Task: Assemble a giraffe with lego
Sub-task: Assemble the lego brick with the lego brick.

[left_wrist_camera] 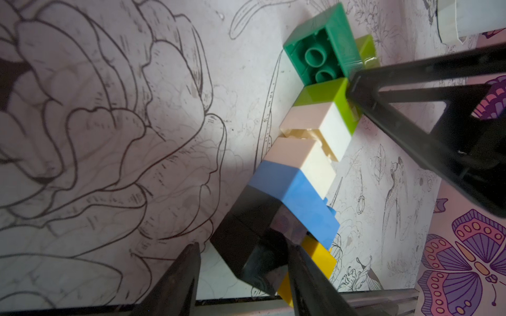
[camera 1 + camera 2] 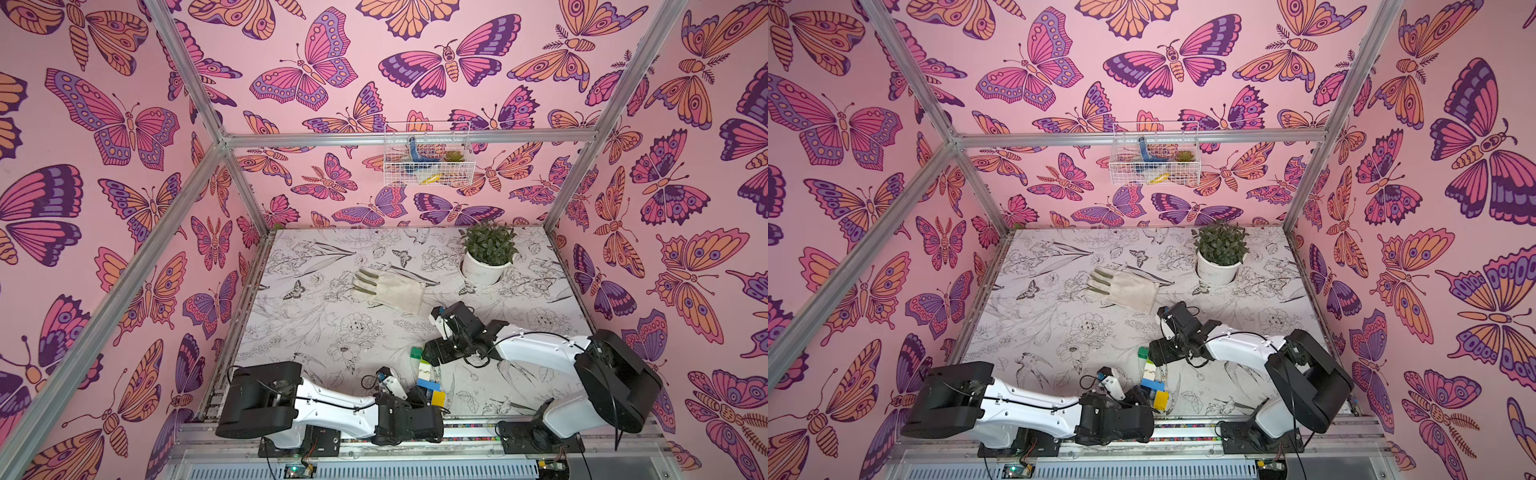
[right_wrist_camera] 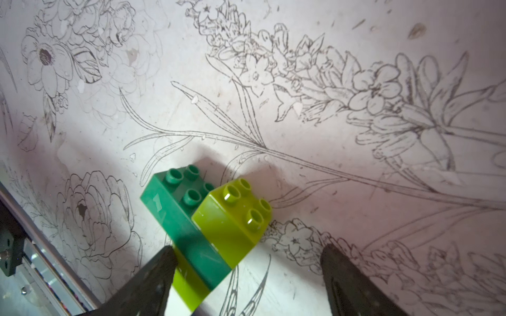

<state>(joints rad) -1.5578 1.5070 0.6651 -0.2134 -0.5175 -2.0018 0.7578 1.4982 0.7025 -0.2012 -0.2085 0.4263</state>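
Lying flat on the table near its front edge: the giraffe. At the left gripper, fingers stand apart around the black leg, table showing beside one. At the right gripper, fingers spread wide, one touching the dark green head. A lime brick sits against that head. Joint between the white neck bricks gapes.

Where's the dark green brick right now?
In a top view the dark green brick lies centrally near the table's robot-side edge, at the giraffe's far end, touching lime bricks beside the right pincer.
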